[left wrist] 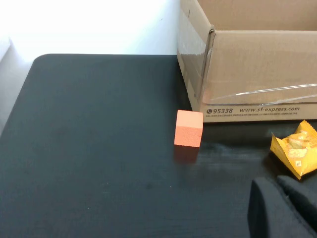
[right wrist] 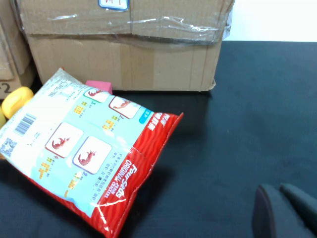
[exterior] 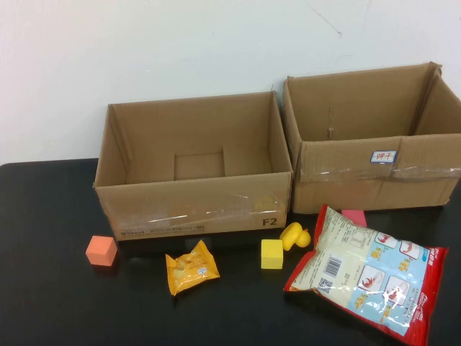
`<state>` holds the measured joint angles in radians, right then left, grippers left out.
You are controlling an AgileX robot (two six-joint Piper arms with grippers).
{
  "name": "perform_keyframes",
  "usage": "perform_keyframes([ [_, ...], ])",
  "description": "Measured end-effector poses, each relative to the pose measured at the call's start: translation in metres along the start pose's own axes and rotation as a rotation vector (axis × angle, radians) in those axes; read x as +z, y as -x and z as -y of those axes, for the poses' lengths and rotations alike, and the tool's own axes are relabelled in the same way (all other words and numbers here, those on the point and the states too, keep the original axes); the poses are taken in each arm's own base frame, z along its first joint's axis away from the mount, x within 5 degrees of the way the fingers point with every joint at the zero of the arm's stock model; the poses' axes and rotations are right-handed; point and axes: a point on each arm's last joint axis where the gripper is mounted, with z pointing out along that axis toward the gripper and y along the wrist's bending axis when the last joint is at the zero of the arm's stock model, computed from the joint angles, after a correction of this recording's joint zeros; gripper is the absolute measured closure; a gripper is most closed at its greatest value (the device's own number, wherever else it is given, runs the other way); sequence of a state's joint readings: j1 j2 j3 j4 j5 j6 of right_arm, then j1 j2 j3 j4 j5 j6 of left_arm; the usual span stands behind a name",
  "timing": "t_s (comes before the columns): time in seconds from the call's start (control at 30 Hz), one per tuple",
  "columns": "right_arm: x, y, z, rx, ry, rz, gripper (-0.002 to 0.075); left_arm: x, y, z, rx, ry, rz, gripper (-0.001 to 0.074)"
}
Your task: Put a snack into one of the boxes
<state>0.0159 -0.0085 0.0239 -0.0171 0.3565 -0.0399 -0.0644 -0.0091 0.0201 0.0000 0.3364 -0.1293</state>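
A big red, white and blue shrimp cracker bag (exterior: 367,277) lies flat on the black table in front of the right cardboard box (exterior: 360,184). It also shows in the right wrist view (right wrist: 84,158). A small yellow snack packet (exterior: 191,268) lies in front of the left cardboard box (exterior: 194,209) and shows in the left wrist view (left wrist: 299,151). Both boxes are open at the top. My left gripper (left wrist: 273,182) is shut and empty, well above the table near the yellow packet. My right gripper (right wrist: 276,188) is shut and empty, to the right of the big bag. Neither arm shows in the high view.
An orange cube (exterior: 101,250) sits front left of the left box and shows in the left wrist view (left wrist: 188,128). A yellow cube (exterior: 271,254), a yellow duck (exterior: 294,235) and a pink block (exterior: 353,215) lie between the boxes and the big bag.
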Motion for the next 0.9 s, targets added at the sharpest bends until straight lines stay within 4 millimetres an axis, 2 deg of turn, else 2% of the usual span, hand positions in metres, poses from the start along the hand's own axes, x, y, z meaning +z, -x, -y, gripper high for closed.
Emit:
perform_keyframes([
  [0.9,0.0,0.0,0.0,0.0,0.0,0.0,0.0726,0.0,0.0001,-0.0005,0.033,0.005,0.001,0.0736],
])
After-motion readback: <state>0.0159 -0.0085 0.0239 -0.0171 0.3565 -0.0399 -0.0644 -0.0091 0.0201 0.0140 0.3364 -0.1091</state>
